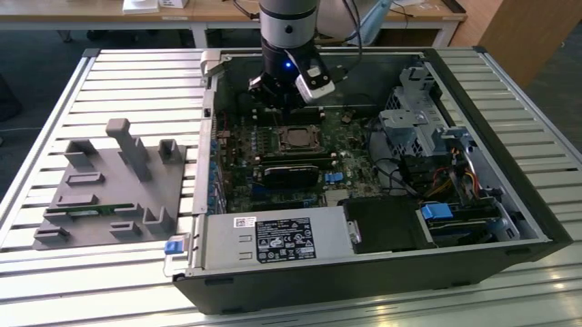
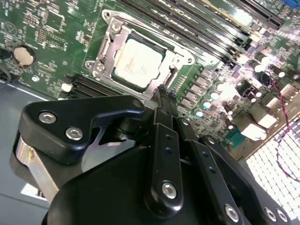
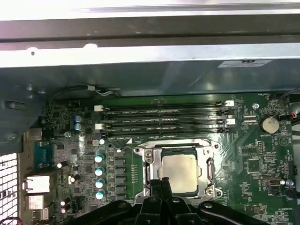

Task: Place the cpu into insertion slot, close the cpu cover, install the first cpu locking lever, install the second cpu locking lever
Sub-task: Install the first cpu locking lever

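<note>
The cpu (image 3: 178,169) (image 2: 137,63), a square chip with a dull grey top, lies flat in the insertion slot (image 3: 157,165) on the green board. The cpu cover (image 3: 206,165) (image 2: 180,57), a silver frame, lies down around it, and the chip shows through its window. My gripper (image 3: 162,181) (image 2: 162,92) is shut, with its black fingers pressed together and nothing between them. The tips stand at the socket's edge, beside the cover frame. In the exterior view the gripper (image 1: 277,103) hangs inside the open computer case, just behind the cpu (image 1: 298,139).
Long memory slots (image 3: 164,119) run beside the socket, and a coin cell (image 3: 270,124) sits nearby. A black oblong card (image 1: 291,174), a power supply (image 1: 277,240) and a drive cage (image 1: 418,122) crowd the case. A grey fixture (image 1: 109,184) lies at the exterior view's left.
</note>
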